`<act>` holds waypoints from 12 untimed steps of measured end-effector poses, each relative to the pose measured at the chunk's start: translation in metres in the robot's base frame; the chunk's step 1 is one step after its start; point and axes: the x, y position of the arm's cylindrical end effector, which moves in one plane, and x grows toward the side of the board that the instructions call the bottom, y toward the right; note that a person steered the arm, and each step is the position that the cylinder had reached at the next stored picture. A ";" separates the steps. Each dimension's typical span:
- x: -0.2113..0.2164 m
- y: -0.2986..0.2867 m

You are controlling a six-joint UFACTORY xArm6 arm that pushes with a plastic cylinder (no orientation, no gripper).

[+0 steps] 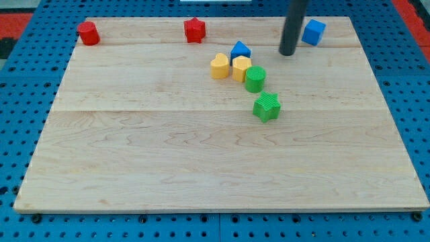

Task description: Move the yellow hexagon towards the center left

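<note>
The yellow hexagon [241, 68] sits on the wooden board [168, 161] above the middle. It has a yellow heart-shaped block [219, 66] close by on its left, and touches a blue triangular block [240, 50] above it and a green cylinder [255, 79] at its lower right. My tip [287, 52] rests on the board to the upper right of the hexagon, apart from it, with the blue triangular block to the tip's left. The tip touches no block.
A green star [267, 107] lies below the green cylinder. A blue cube [313, 31] is just right of the rod near the view's top. A red star [194, 29] and a red cylinder [88, 32] stand along the top edge at the left.
</note>
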 end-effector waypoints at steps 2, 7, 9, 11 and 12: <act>0.054 -0.069; 0.092 -0.128; 0.110 -0.210; 0.135 -0.145; 0.161 -0.155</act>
